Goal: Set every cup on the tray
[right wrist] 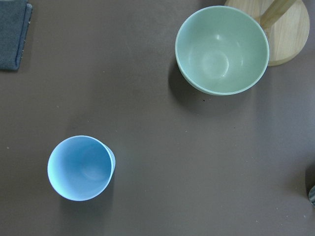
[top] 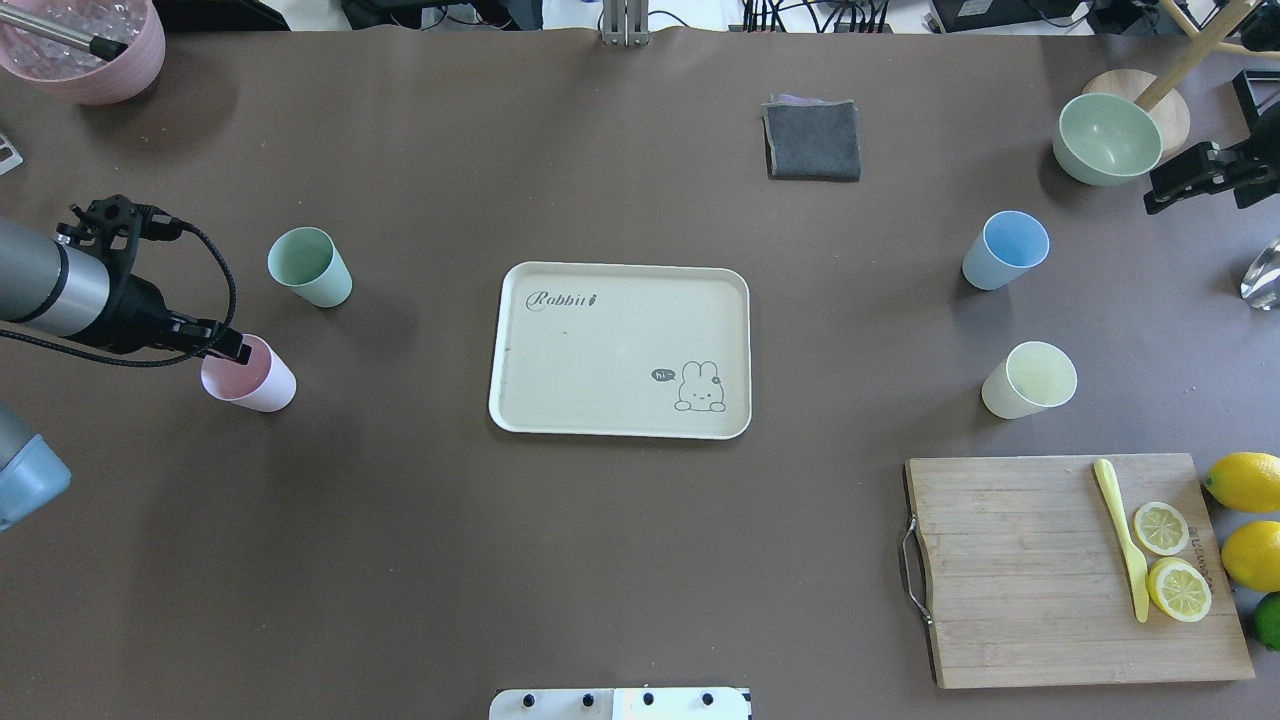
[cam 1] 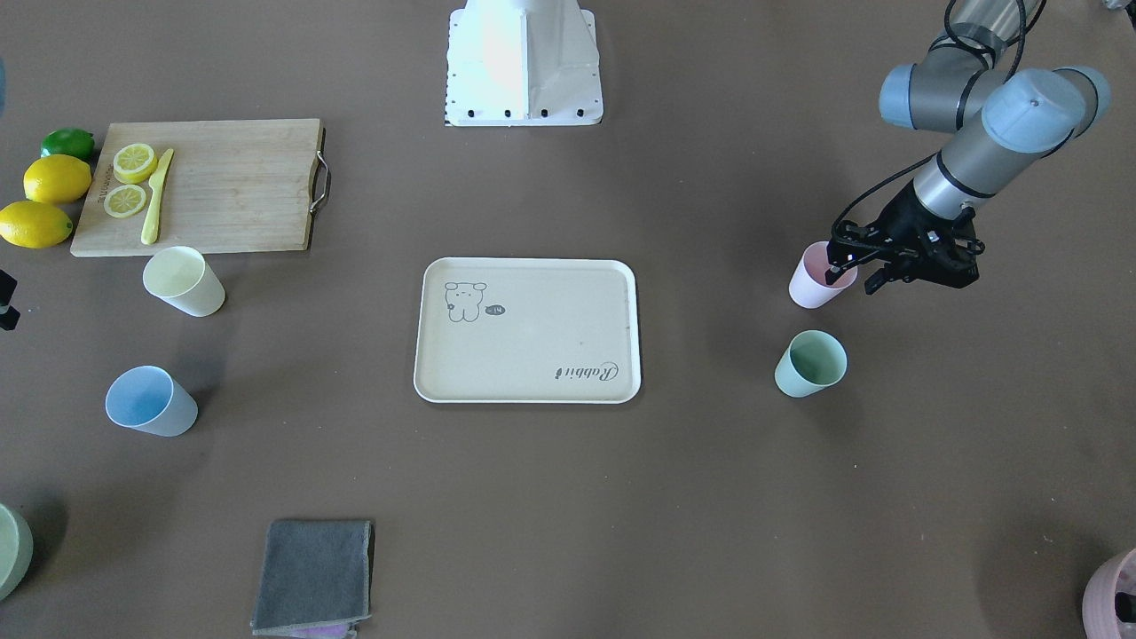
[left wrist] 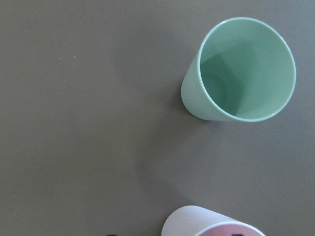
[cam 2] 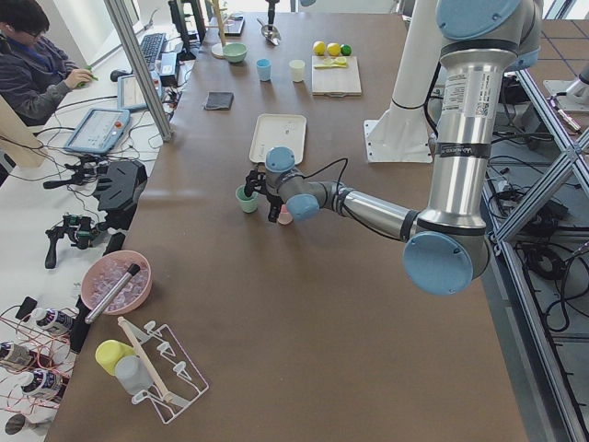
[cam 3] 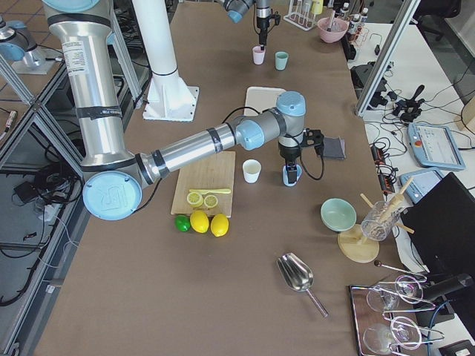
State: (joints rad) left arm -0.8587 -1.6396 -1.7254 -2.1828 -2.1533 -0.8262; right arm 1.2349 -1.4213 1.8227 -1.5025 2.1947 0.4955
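Observation:
The cream tray (top: pixel 600 350) lies bare at the table's centre. On the robot's left stand the pink cup (top: pixel 258 382) and the mint green cup (top: pixel 308 265). On its right stand the light blue cup (top: pixel 1005 248) and the pale yellow cup (top: pixel 1030 380). All are upright on the table, off the tray. My left gripper (cam 1: pixel 854 266) is open and straddles the pink cup's (cam 1: pixel 812 284) rim, one finger inside. The left wrist view shows the green cup (left wrist: pixel 236 73). My right gripper (top: pixel 1180 180) hangs high, open and empty. The blue cup (right wrist: pixel 81 167) is below it in its wrist view.
A bamboo cutting board (top: pixel 1030 570) with lemon slices and a yellow knife lies near right, with whole lemons (top: pixel 1245 480) beside it. A green bowl (top: pixel 1105 138), a grey cloth (top: pixel 812 140) and a pink bowl (top: pixel 85 50) sit along the far edge.

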